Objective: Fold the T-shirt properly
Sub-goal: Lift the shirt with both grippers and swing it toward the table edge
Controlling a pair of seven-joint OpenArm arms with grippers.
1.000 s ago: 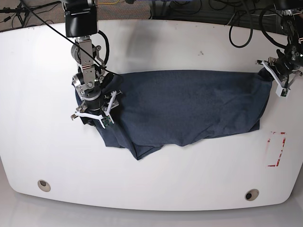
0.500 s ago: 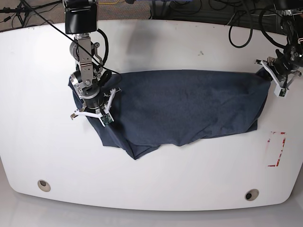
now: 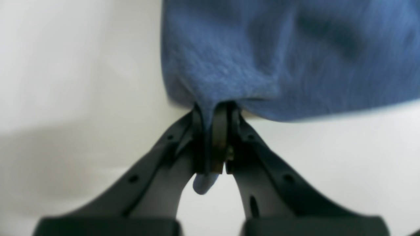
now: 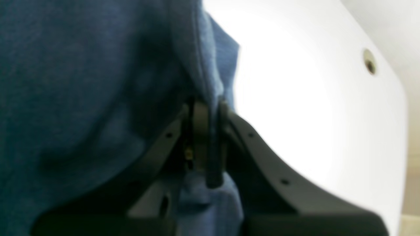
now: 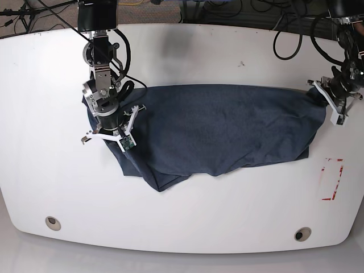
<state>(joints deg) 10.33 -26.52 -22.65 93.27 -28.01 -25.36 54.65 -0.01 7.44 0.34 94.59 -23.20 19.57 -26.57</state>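
I see the T-shirt (image 5: pixel 222 128) spread dark and bunched across the middle of the white table (image 5: pixel 187 216), nearer the far edge, stretched between my two arms. My left gripper (image 3: pixel 213 144) is clamped on a pinch of blue cloth at the shirt's end near the table's right edge, a nub poking out behind the pads. My right gripper (image 4: pixel 206 141) is closed on a fold at the opposite end, toward the left edge; it looks like a hem seam, blur makes that uncertain.
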